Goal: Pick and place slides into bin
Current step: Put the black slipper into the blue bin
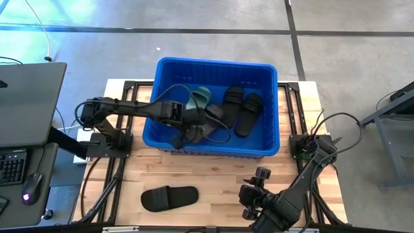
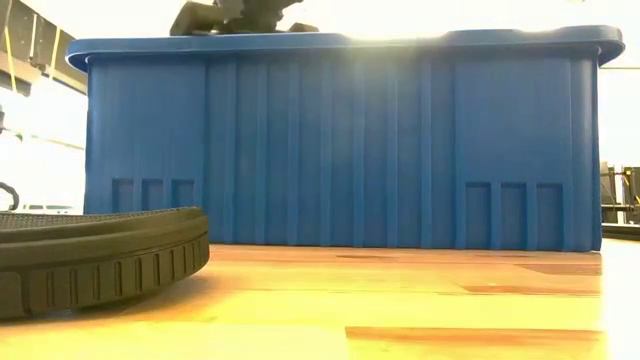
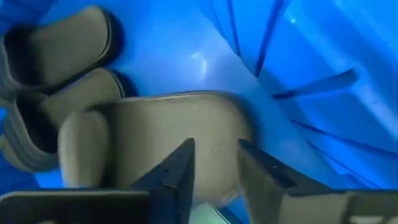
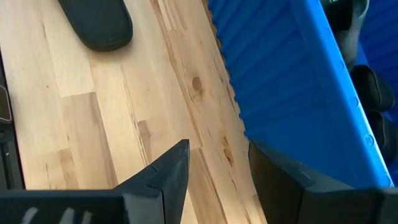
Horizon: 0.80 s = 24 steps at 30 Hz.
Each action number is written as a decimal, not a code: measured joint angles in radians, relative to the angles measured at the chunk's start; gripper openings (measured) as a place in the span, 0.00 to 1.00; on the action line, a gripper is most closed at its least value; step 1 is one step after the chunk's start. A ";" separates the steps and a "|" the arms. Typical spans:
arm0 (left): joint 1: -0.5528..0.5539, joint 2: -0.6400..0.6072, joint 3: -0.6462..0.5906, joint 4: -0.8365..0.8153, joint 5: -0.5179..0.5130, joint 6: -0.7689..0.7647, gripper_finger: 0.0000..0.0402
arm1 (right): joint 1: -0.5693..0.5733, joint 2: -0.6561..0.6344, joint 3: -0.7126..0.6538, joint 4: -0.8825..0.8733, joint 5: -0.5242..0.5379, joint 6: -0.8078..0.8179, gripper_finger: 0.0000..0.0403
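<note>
The blue bin [image 1: 213, 65] stands at the table's far middle; it also shows in the low view [image 2: 340, 150]. In it lie a sage green slide [image 1: 202, 97] and black slides [image 1: 233, 97] [image 1: 249, 113]. My left gripper [image 1: 194, 122] reaches into the bin from the left. It is open [image 3: 216, 168] just over the broad face of a slide [image 3: 174, 137]. One black slide [image 1: 169, 197] lies flat on the table near the front edge. My right gripper [image 1: 249, 188] is open and empty [image 4: 219, 162] over the near right of the table. My left gripper's fingertips [image 3: 186, 165] stand at the near edge of a slide's broad face [image 3: 217, 186], coming down at a slant from the bin's left side. I cannot tell whether they touch it. The slide lies inside the bin against the others.
The bin's tall ribbed wall [image 4: 280, 81] stands close to my right gripper on its far side. Bare wooden tabletop [image 1: 220, 178] lies between the bin and the black slide [image 4: 99, 22]. A desk with a keyboard [image 1: 13, 165] stands off the table's left.
</note>
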State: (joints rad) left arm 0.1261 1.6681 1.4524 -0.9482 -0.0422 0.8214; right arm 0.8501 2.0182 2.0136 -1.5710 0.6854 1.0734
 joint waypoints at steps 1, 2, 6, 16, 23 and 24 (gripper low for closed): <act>0.000 0.000 -0.001 0.000 -0.004 -0.016 0.28 | 0.000 0.000 0.000 0.000 0.000 0.000 0.39; 0.000 0.000 -0.002 0.000 -0.008 -0.031 0.31 | 0.000 0.000 0.000 0.000 0.000 0.000 0.39; 0.000 0.006 0.015 -0.019 0.003 -0.062 0.42 | 0.000 0.000 0.000 0.000 0.003 -0.003 0.39; -0.108 0.008 0.318 -0.244 0.022 -0.309 0.49 | -0.001 0.000 0.000 0.000 0.054 -0.065 0.39; -0.308 0.006 0.570 -0.325 0.023 -0.437 0.42 | -0.005 0.000 0.000 0.000 0.116 -0.100 0.39; -0.342 0.006 0.585 -0.325 0.023 -0.444 0.41 | -0.004 0.001 0.000 0.000 0.122 -0.111 0.39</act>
State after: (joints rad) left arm -0.2159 1.6737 2.0379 -1.2730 -0.0196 0.3778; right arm 0.8458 2.0193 2.0136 -1.5708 0.8078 0.9626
